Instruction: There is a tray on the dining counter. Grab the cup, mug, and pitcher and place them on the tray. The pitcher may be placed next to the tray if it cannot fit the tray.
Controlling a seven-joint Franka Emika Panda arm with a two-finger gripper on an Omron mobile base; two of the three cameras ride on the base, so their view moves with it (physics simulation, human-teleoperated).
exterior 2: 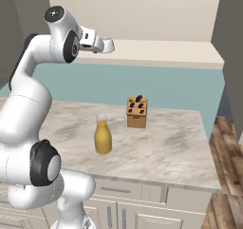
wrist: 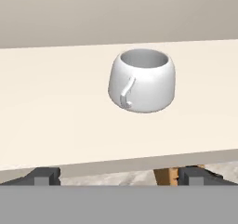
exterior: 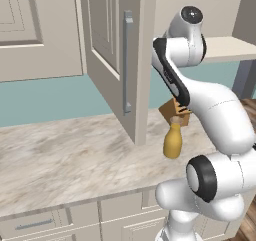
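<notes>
The hand (wrist: 119,175), fingers wide apart and empty, faces the mug (wrist: 142,80) upright on a pale shelf (wrist: 56,107); the pitcher (exterior 2: 102,137) stands near the knife block (exterior 2: 136,112) on the tabletop (exterior 2: 161,145)

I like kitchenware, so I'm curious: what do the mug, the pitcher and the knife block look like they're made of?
The mug looks like glazed ceramic: smooth, plain white-grey, with soft shading. The pitcher could be clear glass or clear plastic, with yellow liquid inside; its see-through rim shows above the yellow. The knife block looks like wood: brown and boxy, with dark handles sticking out.
</notes>
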